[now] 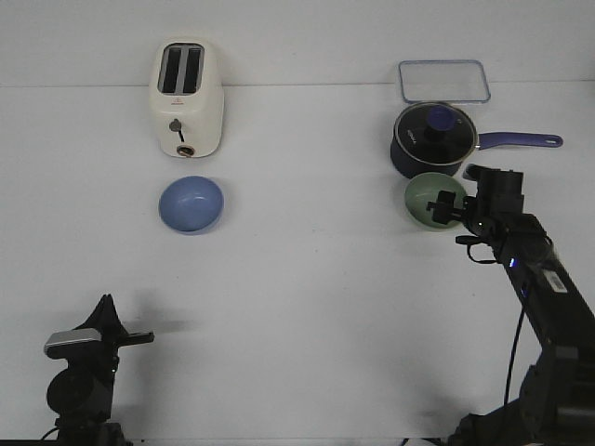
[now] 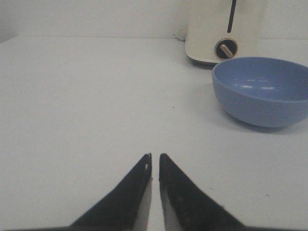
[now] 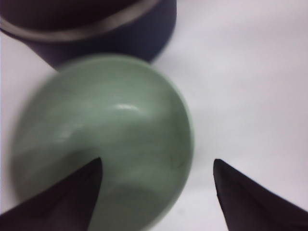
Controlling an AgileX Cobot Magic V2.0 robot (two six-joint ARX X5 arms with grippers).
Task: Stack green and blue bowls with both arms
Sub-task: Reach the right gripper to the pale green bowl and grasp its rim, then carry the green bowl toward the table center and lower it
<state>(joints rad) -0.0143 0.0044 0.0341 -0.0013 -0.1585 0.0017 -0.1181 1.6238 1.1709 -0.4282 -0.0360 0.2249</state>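
The blue bowl [image 1: 191, 204] sits on the table in front of the toaster, and shows in the left wrist view [image 2: 262, 90]. The green bowl [image 1: 426, 197] sits in front of the saucepan, and shows in the right wrist view [image 3: 103, 139]. My right gripper [image 1: 448, 209] is open over the green bowl's right rim; in the right wrist view [image 3: 158, 166] one finger is over the bowl's inside and the other outside the rim. My left gripper [image 1: 139, 338] is shut and empty near the table's front left, far from the blue bowl, as the left wrist view [image 2: 155, 156] shows.
A cream toaster [image 1: 187, 98] stands at the back left. A dark navy saucepan [image 1: 433, 139] with a lid and a long handle stands just behind the green bowl. A clear rectangular lid [image 1: 443, 81] lies behind it.
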